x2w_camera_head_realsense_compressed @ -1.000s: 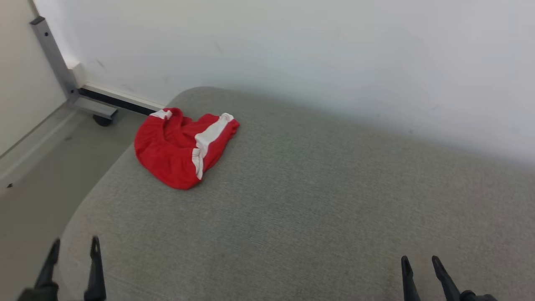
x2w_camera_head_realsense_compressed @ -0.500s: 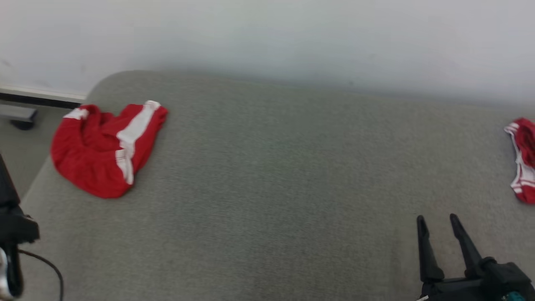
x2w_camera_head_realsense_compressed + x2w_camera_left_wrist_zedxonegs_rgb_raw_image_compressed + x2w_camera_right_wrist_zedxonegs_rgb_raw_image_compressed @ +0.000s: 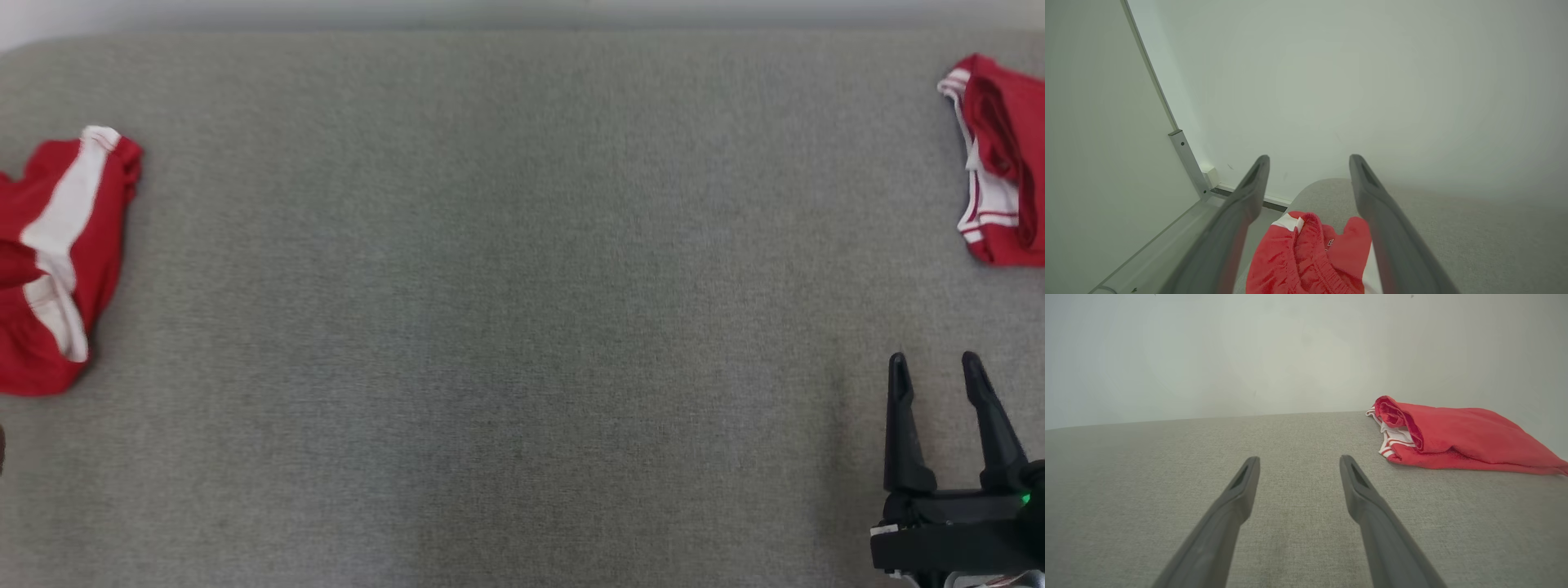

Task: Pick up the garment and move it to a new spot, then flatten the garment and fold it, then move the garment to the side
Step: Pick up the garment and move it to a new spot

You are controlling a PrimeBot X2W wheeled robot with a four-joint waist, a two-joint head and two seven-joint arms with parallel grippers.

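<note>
since a second ago our head camera has swung toward 3 o'clock and tipped down. the clothes lie as they did, and a second red piece has come into frame.

head view: the left garment [image 3: 57,261], red with a white stripe, is bunched at 9 o'clock on the grey surface [image 3: 506,310]. the right garment [image 3: 1000,163] sits at 2 o'clock. our right gripper [image 3: 935,367] is at 5 o'clock, fingers spread and empty, well apart from both.

left wrist view: our left gripper [image 3: 1309,163] looks out over the left garment at 6 o'clock, fingers released, nothing held.

right wrist view: the right garment lies at 2 o'clock, beyond the parted fingers.

we judge the pick-up not yet begun. to do it well, we should come down on a raised fold, pinch one thick ridge, and lift it clear before carrying.

both garments are cut off by the frame edge, so we cannot tell their full outline, nor which piece is meant.
</note>
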